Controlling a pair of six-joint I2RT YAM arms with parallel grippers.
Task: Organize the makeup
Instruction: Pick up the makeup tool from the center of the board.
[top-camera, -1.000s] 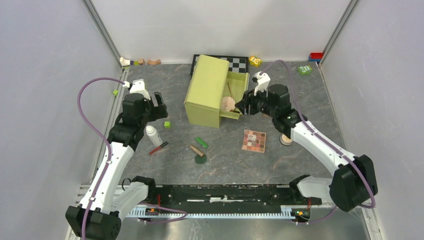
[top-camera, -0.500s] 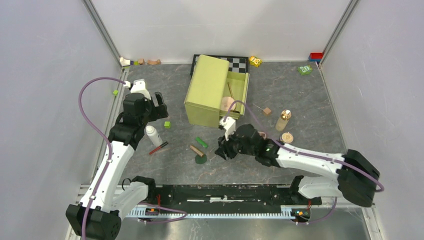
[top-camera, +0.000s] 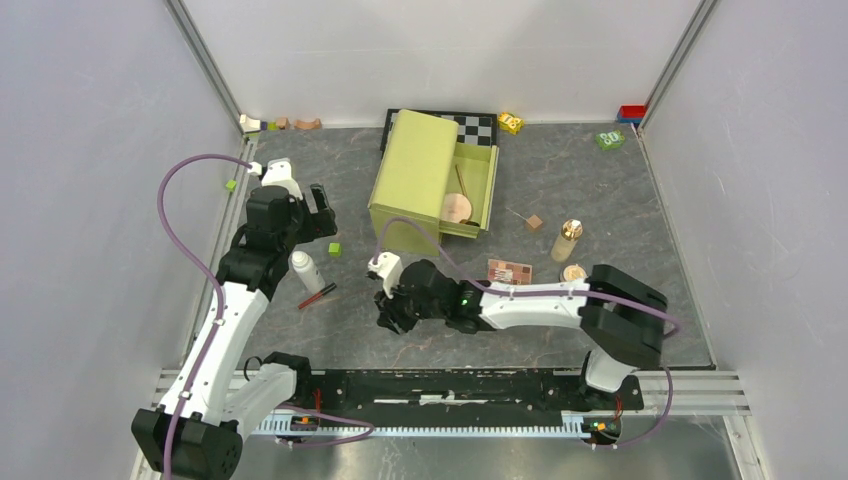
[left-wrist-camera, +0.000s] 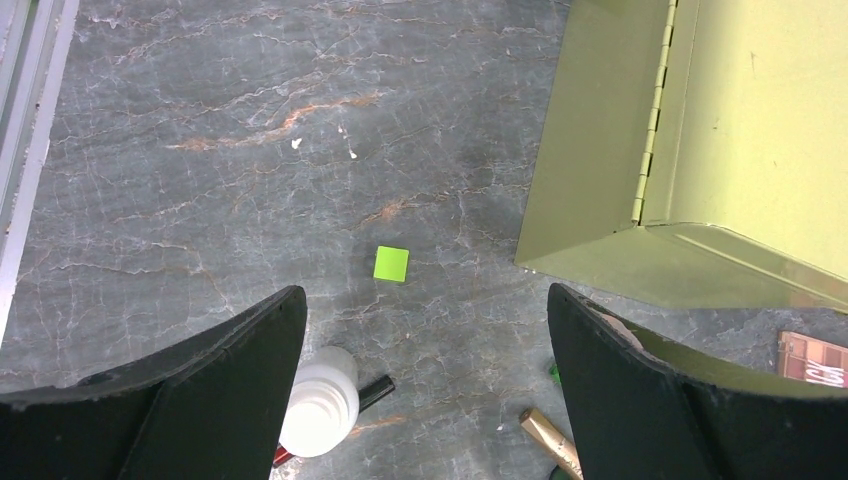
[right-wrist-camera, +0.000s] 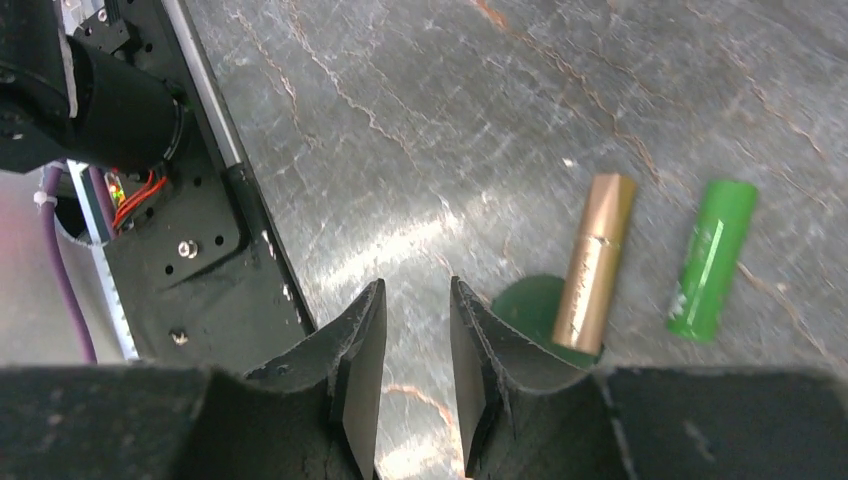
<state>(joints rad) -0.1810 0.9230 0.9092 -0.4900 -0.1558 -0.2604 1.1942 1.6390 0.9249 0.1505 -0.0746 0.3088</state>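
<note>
My right gripper (right-wrist-camera: 416, 290) hovers low over the floor just left of a bronze tube (right-wrist-camera: 595, 265), with a green tube (right-wrist-camera: 712, 260) beyond it. Its jaws stand a narrow gap apart with nothing between them. From above, that gripper (top-camera: 388, 310) hides both tubes. My left gripper (left-wrist-camera: 425, 295) is wide open and empty above a white bottle (left-wrist-camera: 320, 400) and the red pencil (top-camera: 317, 296). The square palette (top-camera: 509, 271), the gold-capped bottle (top-camera: 567, 240) and a round compact (top-camera: 574, 272) lie to the right. Another compact (top-camera: 459, 208) lies inside the olive box (top-camera: 432, 185).
A dark green disc (right-wrist-camera: 535, 305) lies under the bronze tube's end. A small green cube (left-wrist-camera: 391, 264) sits ahead of the left gripper and a wooden cube (top-camera: 534, 222) right of the box. The chequered board (top-camera: 478, 127) and small toys line the back wall. The black base rail (right-wrist-camera: 190, 240) is close on the right gripper's left.
The right arm swung from the box opening across and down to the near middle, over the tubes, and its jaws narrowed. The left arm has not moved.
</note>
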